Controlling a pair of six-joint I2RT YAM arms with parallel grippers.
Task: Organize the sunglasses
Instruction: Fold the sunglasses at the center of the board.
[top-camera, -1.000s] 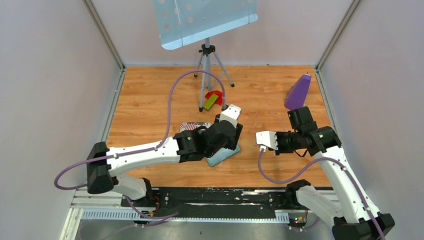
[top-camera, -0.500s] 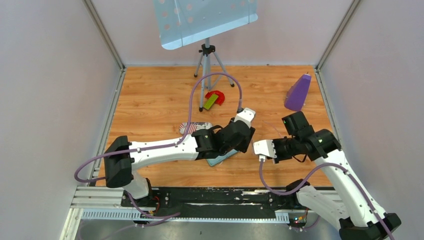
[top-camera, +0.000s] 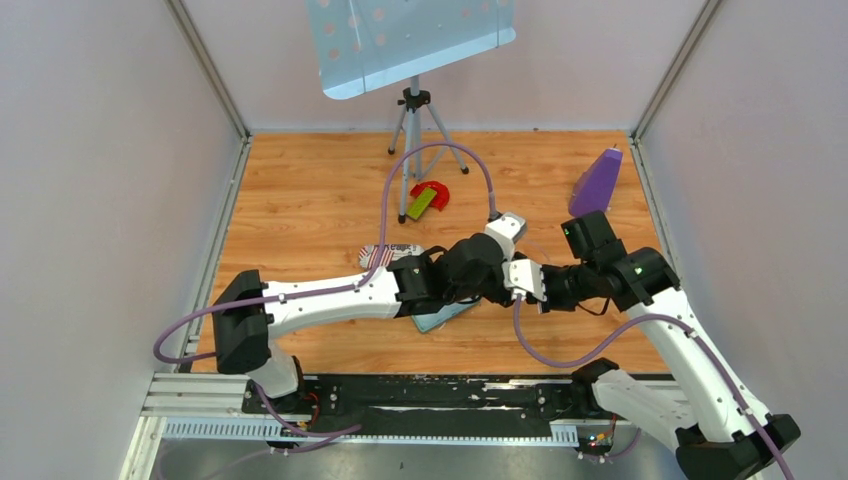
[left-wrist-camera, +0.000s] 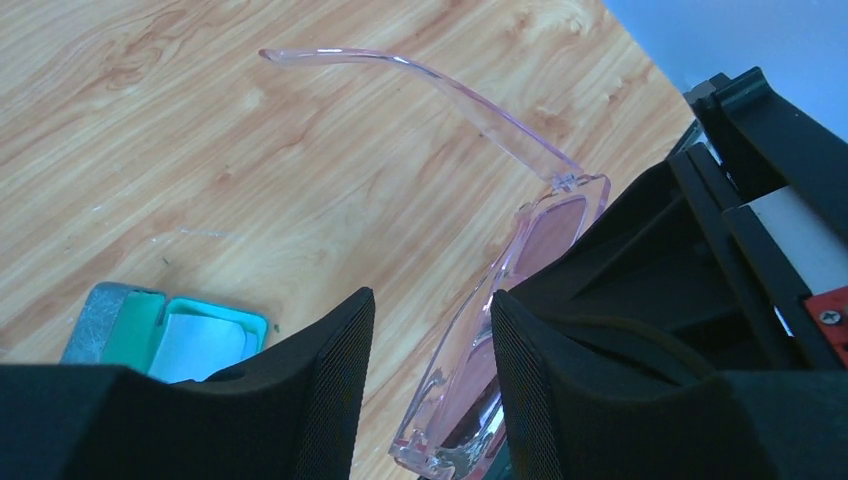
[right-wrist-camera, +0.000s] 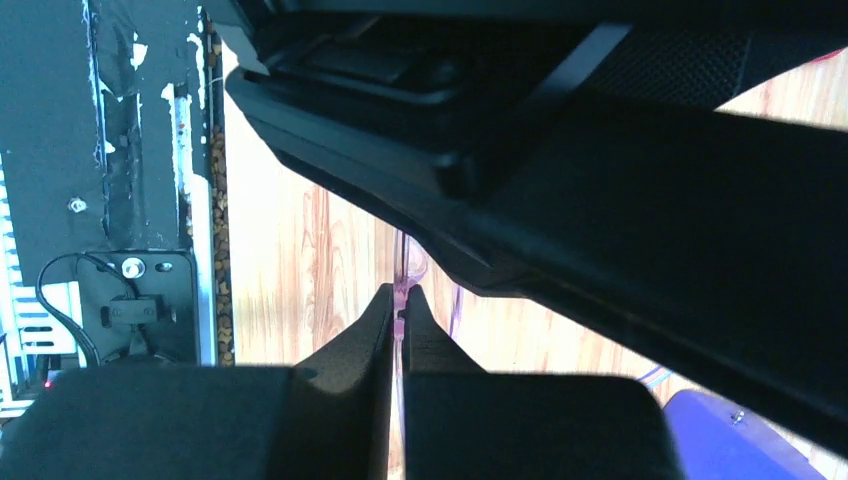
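Sunglasses (left-wrist-camera: 545, 215) sit pinched in the tightly closed right gripper (right-wrist-camera: 398, 292), their pink front lying loose between the left gripper's (left-wrist-camera: 430, 300) parted fingers (left-wrist-camera: 320, 380), over the wooden table (left-wrist-camera: 250, 150).

Only part of the lettering on the white striped item can be read in any view.

Left arm (top-camera: 320, 295) stretched low toward sunglasses (left-wrist-camera: 548, 226); left gripper (left-wrist-camera: 430, 305) fingers apart, straddling sunglasses' front. Right arm (top-camera: 690, 345) elbow bent; right gripper (right-wrist-camera: 398, 297) pinched on sunglasses.
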